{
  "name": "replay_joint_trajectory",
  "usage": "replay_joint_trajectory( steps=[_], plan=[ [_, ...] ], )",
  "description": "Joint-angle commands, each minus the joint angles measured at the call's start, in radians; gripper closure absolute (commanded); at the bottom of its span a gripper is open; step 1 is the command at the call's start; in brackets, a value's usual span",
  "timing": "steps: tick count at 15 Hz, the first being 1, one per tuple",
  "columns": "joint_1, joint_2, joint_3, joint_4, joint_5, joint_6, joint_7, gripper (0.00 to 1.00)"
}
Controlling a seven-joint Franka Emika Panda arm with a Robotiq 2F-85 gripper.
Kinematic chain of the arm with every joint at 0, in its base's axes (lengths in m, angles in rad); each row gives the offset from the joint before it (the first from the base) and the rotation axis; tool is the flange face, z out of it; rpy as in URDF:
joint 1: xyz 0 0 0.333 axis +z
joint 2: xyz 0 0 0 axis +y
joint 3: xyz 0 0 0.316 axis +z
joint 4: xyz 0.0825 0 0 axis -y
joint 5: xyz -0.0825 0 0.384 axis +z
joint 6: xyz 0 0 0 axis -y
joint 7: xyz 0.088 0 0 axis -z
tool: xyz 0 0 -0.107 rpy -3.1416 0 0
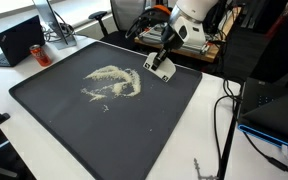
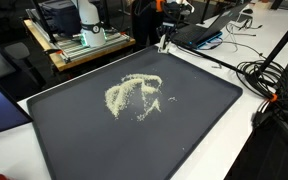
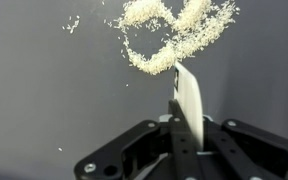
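**White card clamped, grains some way ahead**

White thin card (image 3: 187,95) is sitting edge-on btwn the jaws. Gripper (image 3: 184,128) is pinching it tight at its near end, w/ the blade sticking fwd. Card tip is hanging well clear of pale grains (image 3: 174,40) lying mid dark mat (image 3: 44,100). Card is looking light, stiff-ish yet bendy and slippery, so prob needing a grip near its base. Grains are looking loose.

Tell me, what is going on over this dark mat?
The robot's tool is clamped shut on a thin white card. The card's tip is well clear of some pale grains, strewn in loose curls on the dark mat. Whether the card touches the mat cannot be told.
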Motion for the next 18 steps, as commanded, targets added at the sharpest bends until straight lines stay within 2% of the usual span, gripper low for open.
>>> replay_joint_trajectory(
  steps=[1, 3, 7, 12, 18],
  plan=[
    [-0.026, -0.019, 0.0, -0.005, 0.082, 0.033, -0.082, 0.99],
    [-0.037, -0.021, -0.01, -0.001, 0.129, 0.001, -0.11, 0.99],
    [-0.059, -0.05, -0.055, -0.008, 0.127, -0.02, -0.075, 0.99],
    [-0.073, -0.069, -0.097, 0.002, 0.098, -0.105, -0.029, 0.99],
    [-0.061, -0.081, -0.106, 0.01, 0.048, -0.177, 0.024, 0.99]
  ],
)
